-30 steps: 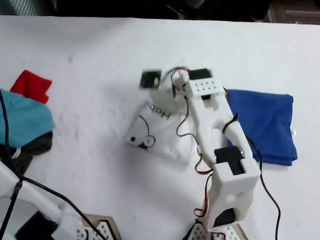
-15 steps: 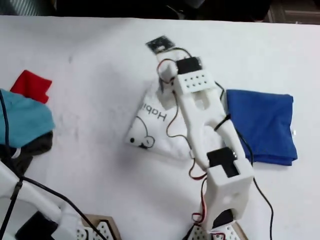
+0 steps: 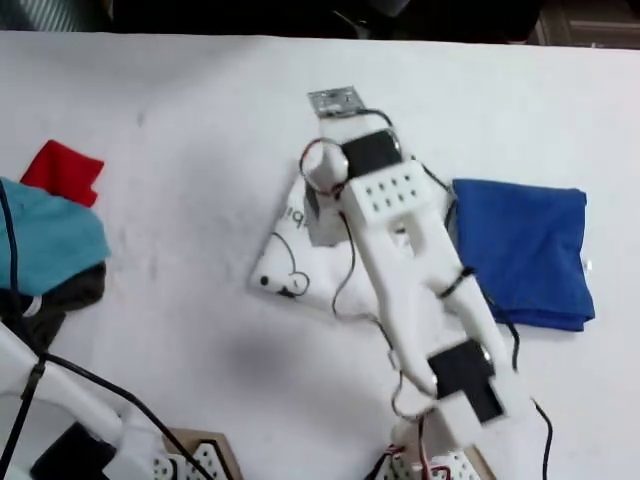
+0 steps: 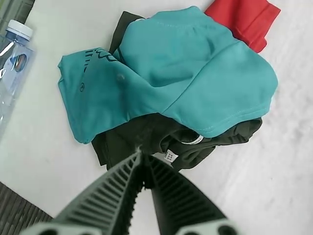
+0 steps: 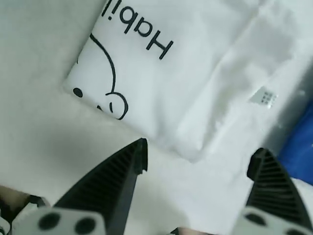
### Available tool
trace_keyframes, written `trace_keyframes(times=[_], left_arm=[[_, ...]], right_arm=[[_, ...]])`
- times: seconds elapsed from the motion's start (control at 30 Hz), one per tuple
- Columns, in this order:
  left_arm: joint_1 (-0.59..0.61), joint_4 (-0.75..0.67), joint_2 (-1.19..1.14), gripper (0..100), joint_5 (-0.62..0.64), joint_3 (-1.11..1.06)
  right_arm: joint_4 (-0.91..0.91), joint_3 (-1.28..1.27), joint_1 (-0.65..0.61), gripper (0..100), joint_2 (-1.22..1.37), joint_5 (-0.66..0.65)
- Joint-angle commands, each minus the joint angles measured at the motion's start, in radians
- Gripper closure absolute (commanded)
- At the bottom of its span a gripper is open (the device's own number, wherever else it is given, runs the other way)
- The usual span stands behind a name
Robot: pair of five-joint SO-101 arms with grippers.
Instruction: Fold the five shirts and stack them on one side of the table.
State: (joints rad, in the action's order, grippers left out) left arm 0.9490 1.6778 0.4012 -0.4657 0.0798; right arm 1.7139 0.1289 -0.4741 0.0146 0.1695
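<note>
My right arm (image 3: 400, 240) lies across the white shirt (image 3: 300, 265) in the high view and hides its far half, so I cannot tell whether it touches the folded blue shirt (image 3: 525, 250) just beside it on the tabletop (image 3: 200, 100). From my right wrist, my right end effector (image 5: 199, 152) hangs above the white shirt's edge with its fingers wide apart and nothing between them. The shirt carries black lettering and a line drawing of an animal's face, cut off at the frame's border, plus a small grey tag (image 5: 264, 97) whose print is too fine to make out. My left end effector (image 4: 142, 166) has its fingers pressed together, tips over the rim of the dark shirt (image 4: 146, 137), which sits mostly buried under the teal shirt (image 4: 186, 78). The dark one shows a white neck label (image 4: 188, 142) and a small care tag (image 4: 170, 155), both unreadable. A red shirt (image 4: 242, 19) pokes out beyond the teal one, largely cut off. A clear water bottle (image 4: 14, 58) lies near this heap, half out of frame, its label blurred
</note>
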Motion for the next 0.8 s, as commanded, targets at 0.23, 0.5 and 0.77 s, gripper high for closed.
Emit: trace_keyframes(times=[0.23,0.5,0.77], left_arm=[[0.008,0.002,0.036,98,-0.011,0.008],[0.008,0.003,0.036,98,-0.011,0.009],[0.008,0.003,0.036,98,-0.011,0.006]], right_arm=[[-0.326,-0.285,0.012,50.5,-0.033,0.241],[-0.661,-0.362,0.076,50.5,0.197,0.273],[-0.760,-0.305,0.119,60.8,0.384,0.313]])
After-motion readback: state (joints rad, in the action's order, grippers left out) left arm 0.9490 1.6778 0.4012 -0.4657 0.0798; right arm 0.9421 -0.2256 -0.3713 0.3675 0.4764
